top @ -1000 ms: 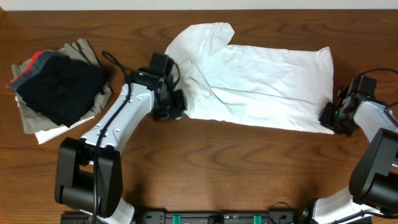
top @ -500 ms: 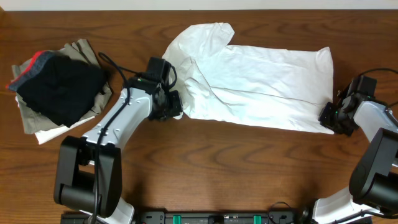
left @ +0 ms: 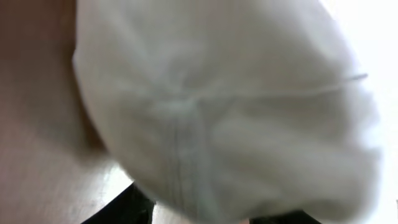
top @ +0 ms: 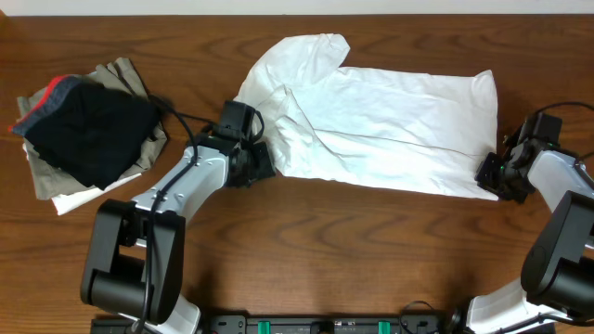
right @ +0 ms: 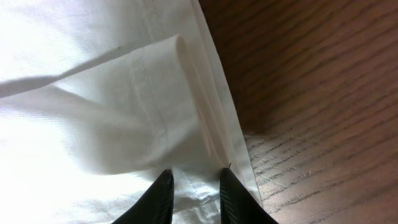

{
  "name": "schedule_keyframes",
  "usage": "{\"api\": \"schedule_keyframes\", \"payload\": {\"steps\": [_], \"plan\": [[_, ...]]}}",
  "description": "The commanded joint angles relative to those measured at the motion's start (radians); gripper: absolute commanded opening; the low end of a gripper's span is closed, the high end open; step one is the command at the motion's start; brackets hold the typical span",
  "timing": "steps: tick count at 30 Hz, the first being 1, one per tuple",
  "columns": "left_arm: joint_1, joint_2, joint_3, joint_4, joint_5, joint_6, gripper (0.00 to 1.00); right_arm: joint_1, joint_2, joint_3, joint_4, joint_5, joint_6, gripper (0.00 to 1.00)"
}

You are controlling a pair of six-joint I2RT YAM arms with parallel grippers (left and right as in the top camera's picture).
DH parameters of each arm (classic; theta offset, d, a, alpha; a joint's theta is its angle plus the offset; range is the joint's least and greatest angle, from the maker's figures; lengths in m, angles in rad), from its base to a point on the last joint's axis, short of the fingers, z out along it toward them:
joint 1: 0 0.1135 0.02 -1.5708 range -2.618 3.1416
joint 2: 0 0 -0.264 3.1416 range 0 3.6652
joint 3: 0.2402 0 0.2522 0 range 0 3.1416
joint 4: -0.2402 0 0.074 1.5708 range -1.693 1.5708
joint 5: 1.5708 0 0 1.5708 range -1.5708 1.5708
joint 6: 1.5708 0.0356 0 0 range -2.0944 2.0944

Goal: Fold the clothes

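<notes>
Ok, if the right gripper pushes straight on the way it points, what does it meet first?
The white shirt: the right gripper points into its folded hem, just ahead of the fingertips. The table is off to one side; depth is unclear.

A shirt (top: 380, 130) lies flat on the worktop (top: 325, 250), from the middle over to the right side. Its left end reaches toward the far edge. A pile of clothes (top: 88, 130) sits on the worktop at the far left, well apart from the shirt. The left gripper (top: 260, 160) is between the pile and the shirt, right at the shirt's left edge and touching it. The right gripper (top: 492, 176) is at the shirt's near right corner, with cloth between its fingers.
</notes>
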Motion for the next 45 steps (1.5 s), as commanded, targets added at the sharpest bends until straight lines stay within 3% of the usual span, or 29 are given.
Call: {"api": "schedule_keyframes", "payload": {"steps": [1,4,15,19,23,32,40,45], "plan": [[0.002,-0.016,-0.020,0.034,0.001,-0.009,0.46,-0.003,0.002,-0.019,-0.010,-0.006,-0.007,0.24],[0.002,-0.016,-0.020,0.035,-0.032,0.003,0.07,-0.003,0.002,-0.019,-0.007,-0.006,-0.007,0.24],[0.013,-0.016,-0.020,-0.079,-0.409,0.079,0.06,-0.003,0.002,-0.019,0.019,-0.006,-0.007,0.24],[0.040,-0.016,-0.019,-0.059,-0.415,0.085,0.06,-0.003,0.002,-0.019,0.018,-0.006,-0.007,0.24],[0.077,-0.021,-0.019,-0.011,-0.564,0.086,0.06,-0.003,0.002,-0.019,0.015,-0.006,-0.007,0.24],[0.098,-0.071,-0.019,0.054,-0.750,0.225,0.06,-0.003,0.002,-0.019,0.016,0.002,-0.008,0.24],[0.079,-0.097,-0.019,-0.117,-0.686,0.231,0.07,-0.003,0.002,-0.019,0.017,-0.002,-0.010,0.24],[0.076,-0.097,-0.019,-0.130,-0.686,0.230,0.06,-0.003,0.002,-0.019,0.018,-0.163,-0.064,0.26]]}}
